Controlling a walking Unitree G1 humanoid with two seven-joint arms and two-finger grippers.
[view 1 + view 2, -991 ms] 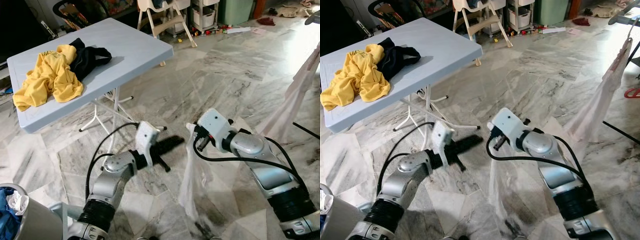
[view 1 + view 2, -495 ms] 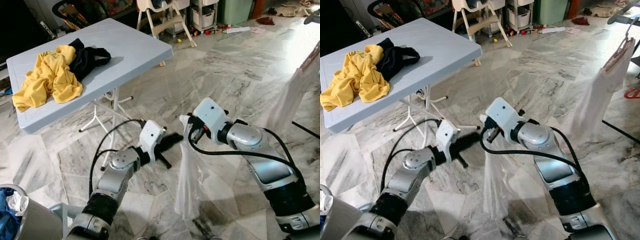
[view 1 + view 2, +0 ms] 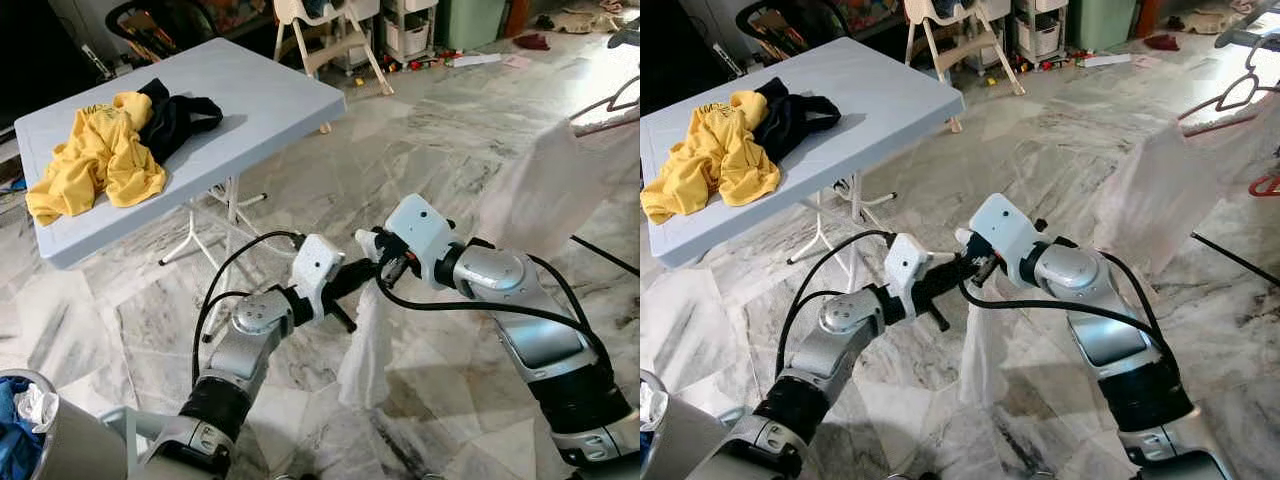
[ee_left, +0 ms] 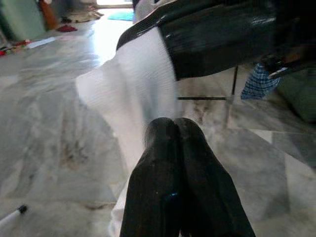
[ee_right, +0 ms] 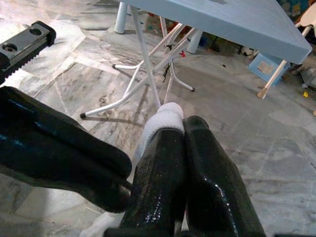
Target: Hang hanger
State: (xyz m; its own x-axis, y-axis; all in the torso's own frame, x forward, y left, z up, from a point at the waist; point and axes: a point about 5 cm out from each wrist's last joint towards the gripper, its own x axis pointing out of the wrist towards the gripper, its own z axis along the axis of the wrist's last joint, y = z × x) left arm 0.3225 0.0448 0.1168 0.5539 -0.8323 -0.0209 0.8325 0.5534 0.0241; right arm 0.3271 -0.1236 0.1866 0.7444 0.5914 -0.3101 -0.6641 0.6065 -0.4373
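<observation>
At the lower left corner of the left eye view stands a grey bin (image 3: 45, 440) with blue and white cloth in it. Just above the frame's middle the two grippers meet over the marble floor (image 3: 420, 130). The right gripper (image 3: 381, 258) has its two black fingers (image 5: 187, 163) pressed together on the top edge of a thin white garment (image 3: 367, 340), which hangs down from the pinch toward the floor in the lower centre of the frame. The left gripper (image 3: 352, 278) reaches in from the left with its fingers (image 4: 173, 163) shut against each other, the tips right against the same white cloth beside the right gripper; whether any cloth is caught between them cannot be told. Farther back, in the upper left, a light blue folding table (image 3: 270, 95) carries a crumpled yellow shirt (image 3: 95, 155) touching a black garment (image 3: 175, 115). At the right edge another white garment (image 3: 1160, 190) hangs on a pinkish hanger (image 3: 1230, 100), whose hook reaches up to a dark rail in the upper right corner. Behind the table stands a white high chair (image 3: 335, 30).
</observation>
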